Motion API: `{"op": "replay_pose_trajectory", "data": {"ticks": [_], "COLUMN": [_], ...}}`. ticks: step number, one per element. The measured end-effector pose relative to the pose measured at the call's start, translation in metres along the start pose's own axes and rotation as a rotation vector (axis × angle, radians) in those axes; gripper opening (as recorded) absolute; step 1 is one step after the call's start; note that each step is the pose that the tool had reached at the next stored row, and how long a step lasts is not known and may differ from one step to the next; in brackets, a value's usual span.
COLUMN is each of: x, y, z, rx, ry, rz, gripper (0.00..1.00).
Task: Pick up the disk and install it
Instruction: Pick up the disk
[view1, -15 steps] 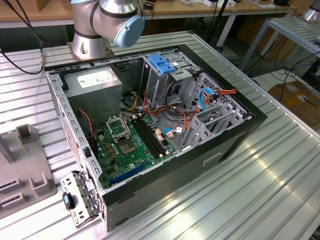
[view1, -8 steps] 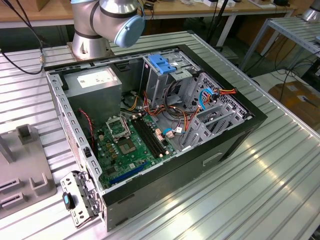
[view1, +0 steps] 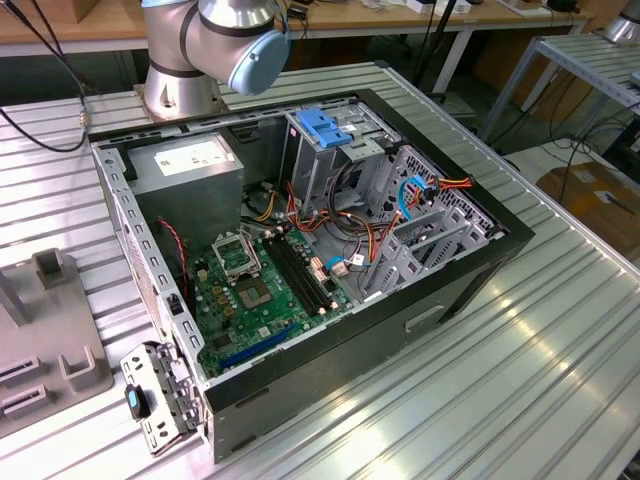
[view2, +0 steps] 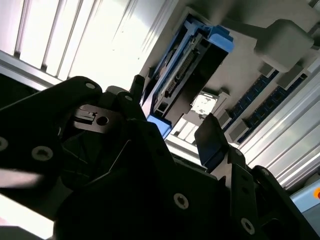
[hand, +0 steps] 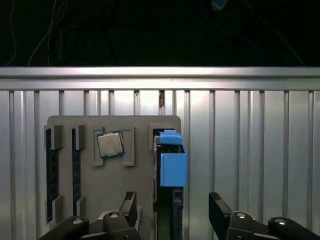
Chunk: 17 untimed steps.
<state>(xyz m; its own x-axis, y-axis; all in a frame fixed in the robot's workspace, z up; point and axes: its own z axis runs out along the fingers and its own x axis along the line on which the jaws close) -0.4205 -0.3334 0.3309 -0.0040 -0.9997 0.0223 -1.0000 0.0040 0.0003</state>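
Step in hand, as I judge it: closing in on the disk (hand: 169, 172) for the pick.

- Gripper (hand: 173, 201): fingers (hand: 129, 205) spread wide, nothing between the pads. In the first wrist view the disk's edge lines up in the gap between them, roughly centred. No contact that I can see.
- Disk: standing on edge in a slot of the grey tray (hand: 140, 127), blue rails showing. The CPU (hand: 110, 145) is just beside it, in its own pocket. The memory sticks (hand: 51, 175) are further along the tray.
- Exterior view: the tray sits at about 8 o'clock from the open case (view1: 500, 240). The cage (view1: 325, 128) with its blue latch is near 12 o'clock inside the case, and the arm base is at about 11 o'clock.
- Not on the disk yet, so the task is at an early stage.

Notes on doing this step well (my judgement):
1. Keep the wrist square to the slot, so the pads meet the two broad faces flat.
2. Hold the centring; an offset would let one pad push the disk sideways against the slot wall.
3. Come down straight and slowly. The finger on the CPU side has little room over the tray's raised blocks.
4. Grip the metal body and rails, not the blue end tab, which looks likely to flex.
5. Go deep enough for a firm hold, without bottoming on the tray.
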Motion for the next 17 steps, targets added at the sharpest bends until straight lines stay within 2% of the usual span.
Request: {"op": "replay_pose_trajectory", "data": {"ticks": [8,17], "x": [-0.0006,-0.0006], "y": [0.0000,0.0000], "z": [0.0277,0.0287], "rx": [0.0001,0.0000], "ry": [0.0000,0.0000], "rz": [0.000,0.000], "gripper": [0.68,0.67]}}
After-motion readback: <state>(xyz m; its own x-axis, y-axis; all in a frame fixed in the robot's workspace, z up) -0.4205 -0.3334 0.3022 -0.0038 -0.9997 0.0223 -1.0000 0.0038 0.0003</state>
